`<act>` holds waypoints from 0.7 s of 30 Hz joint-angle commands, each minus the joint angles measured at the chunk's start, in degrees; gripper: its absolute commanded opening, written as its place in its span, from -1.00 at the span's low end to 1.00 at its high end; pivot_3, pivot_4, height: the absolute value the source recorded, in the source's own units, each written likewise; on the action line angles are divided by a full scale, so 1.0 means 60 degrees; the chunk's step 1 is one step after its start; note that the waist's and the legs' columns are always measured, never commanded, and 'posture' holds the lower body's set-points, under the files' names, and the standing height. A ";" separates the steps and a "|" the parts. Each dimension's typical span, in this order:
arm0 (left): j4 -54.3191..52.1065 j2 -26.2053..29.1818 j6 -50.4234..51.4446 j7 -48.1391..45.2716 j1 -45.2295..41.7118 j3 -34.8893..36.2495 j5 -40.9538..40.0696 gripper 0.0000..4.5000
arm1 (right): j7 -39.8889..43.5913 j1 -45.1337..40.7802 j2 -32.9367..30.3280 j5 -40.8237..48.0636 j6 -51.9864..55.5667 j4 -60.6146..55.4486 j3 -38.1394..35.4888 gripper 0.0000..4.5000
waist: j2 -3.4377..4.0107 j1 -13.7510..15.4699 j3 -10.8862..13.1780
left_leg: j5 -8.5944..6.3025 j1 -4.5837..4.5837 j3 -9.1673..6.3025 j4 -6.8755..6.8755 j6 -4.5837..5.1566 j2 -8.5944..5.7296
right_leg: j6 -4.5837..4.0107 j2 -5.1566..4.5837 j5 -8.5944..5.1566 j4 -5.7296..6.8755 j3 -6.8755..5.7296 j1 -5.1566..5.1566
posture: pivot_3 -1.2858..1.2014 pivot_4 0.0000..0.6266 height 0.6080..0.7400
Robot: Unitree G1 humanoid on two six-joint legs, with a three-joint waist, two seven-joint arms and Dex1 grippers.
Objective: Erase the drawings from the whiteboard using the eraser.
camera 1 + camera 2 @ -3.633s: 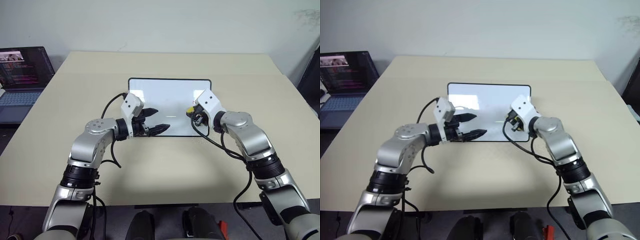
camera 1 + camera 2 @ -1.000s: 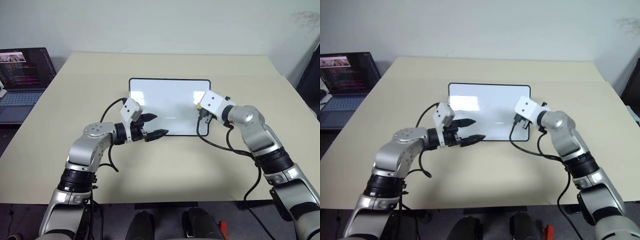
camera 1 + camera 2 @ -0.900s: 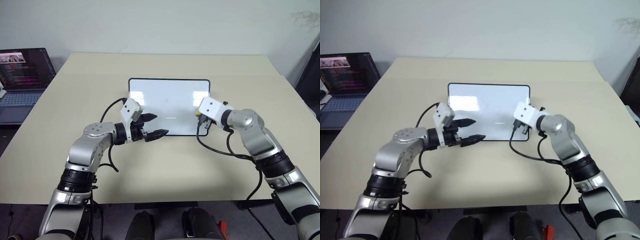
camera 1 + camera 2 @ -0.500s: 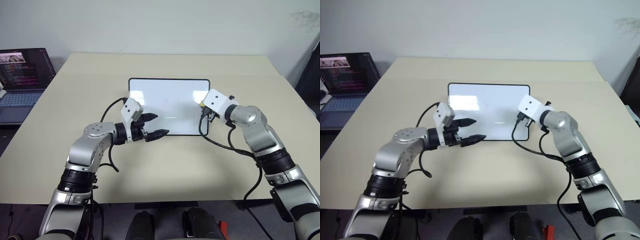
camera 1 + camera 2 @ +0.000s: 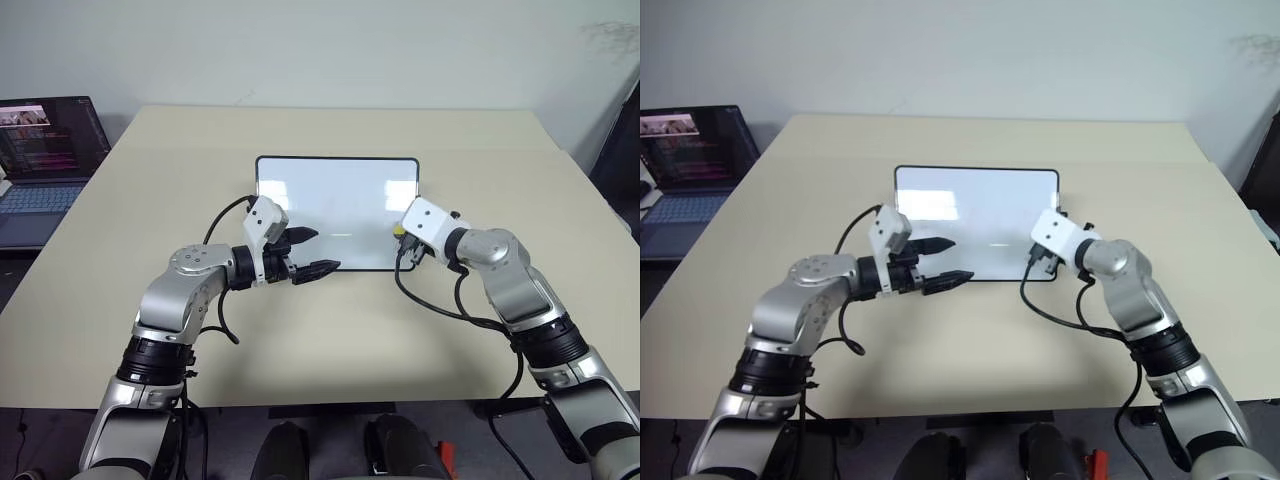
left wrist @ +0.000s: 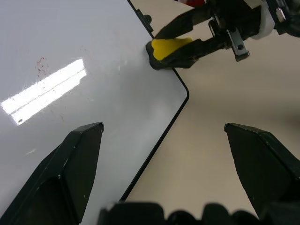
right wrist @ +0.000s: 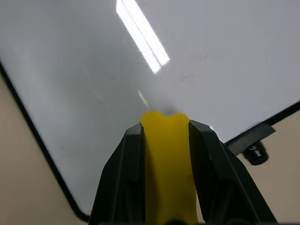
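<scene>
The table [image 5: 330,320] lies bare near, left and right of the whiteboard [image 5: 335,195]. 2 grippers crowd its near edge: the left gripper [image 5: 312,252] open at the near-left, the right gripper [image 6: 176,40] clamping the eraser [image 6: 171,47] at the near-right corner. A laptop [image 5: 45,160] sits well apart, far left.

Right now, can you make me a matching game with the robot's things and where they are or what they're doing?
Things:
1. eraser
2. left claw
3. laptop
4. board

Clues:
A. open, holding nothing
B. flat in the middle of the table
C. pinched in the right claw
D. beside the table, screen lit

Pairs: 1-C, 2-A, 3-D, 4-B
</scene>
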 commanded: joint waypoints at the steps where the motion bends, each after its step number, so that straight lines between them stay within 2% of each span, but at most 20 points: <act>1: -0.0186 -0.0007 -0.0120 -0.0052 -0.0349 0.0059 -0.0125 1.00 | -0.0229 0.0105 0.0321 0.0720 0.0818 -0.1272 -0.1027 -0.57 | 0.0002 0.0013 0.0002 | 0.0000 -0.0016 -0.0002 0.0000 0.0000 -0.0001 | 0.0000 -0.0002 0.0000 -0.0003 -0.0001 -0.0012 | 0.03 -0.52 1.00; 7: -0.0476 -0.0149 -0.0055 -0.0069 -0.0633 0.0027 -0.0272 1.00 | -0.0480 0.1168 0.0545 0.1799 0.2939 -0.3890 -0.2627 -0.57 | 0.0003 0.0057 0.0002 | -0.0012 -0.0060 -0.0012 -0.0007 -0.0014 -0.0008 | -0.0025 -0.0012 0.0009 -0.0011 -0.0011 -0.0042 | 0.03 -0.52 1.00; 13: -0.0653 -0.0338 -0.0141 -0.0221 -0.0903 -0.0329 -0.0315 1.00 | -0.1041 0.3647 0.0772 0.2428 0.4337 -0.6235 -0.4293 -0.57 | 0.0003 0.0098 0.0002 | -0.0036 -0.0065 -0.0015 -0.0006 -0.0046 -0.0019 | -0.0004 -0.0027 -0.0021 -0.0019 -0.0015 -0.0038 | 0.03 -0.52 1.00; 17: -0.0419 -0.0711 -0.0390 -0.0353 -0.1227 -0.0735 -0.0174 1.00 | -0.1734 0.4458 0.1068 0.2521 0.4358 -0.6044 -0.4606 -0.57 | 0.0004 0.0026 0.0003 | -0.0036 -0.0050 -0.0003 -0.0001 -0.0047 -0.0021 | 0.0036 -0.0026 -0.0045 -0.0005 -0.0002 -0.0035 | 0.03 -0.52 1.00; 21: 0.0141 -0.1176 -0.0973 -0.0615 -0.1671 -0.1440 0.0256 1.00 | -0.2601 0.4289 0.1475 0.2446 0.4075 -0.4831 -0.4781 -0.57 | 0.0004 -0.0002 0.0002 | -0.0036 -0.0035 0.0001 -0.0001 -0.0047 -0.0022 | 0.0039 -0.0006 -0.0047 0.0003 0.0004 -0.0031 | 0.03 -0.52 1.00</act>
